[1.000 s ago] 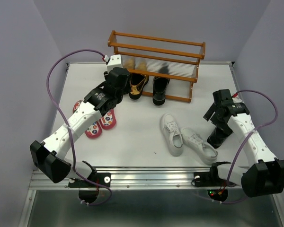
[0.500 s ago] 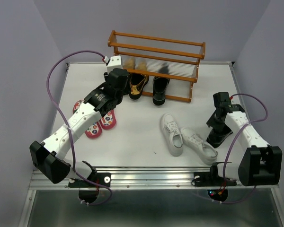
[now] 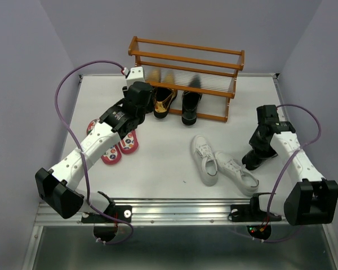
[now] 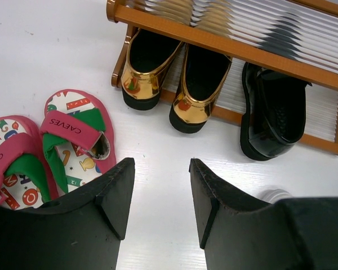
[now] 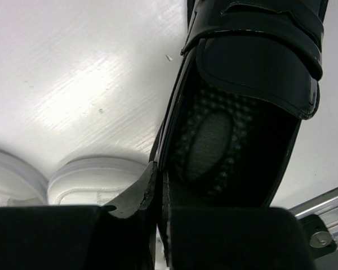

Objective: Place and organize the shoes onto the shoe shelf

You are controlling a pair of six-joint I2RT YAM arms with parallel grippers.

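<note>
Black shoes [image 4: 273,112] two, gold loafers [image 4: 187,108] two.

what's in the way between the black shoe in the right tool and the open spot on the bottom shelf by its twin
Nothing visible. The black shoe in the right tool has bare table up to the open right end of the shelf. The white sneakers lie left of that path.

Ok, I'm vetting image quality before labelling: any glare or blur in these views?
Left wrist: sharp, with bright reflections on the gold loafers. Right wrist: a glare patch on the table, white sneakers blurred beside the black shoe. Top external: evenly lit.
</note>
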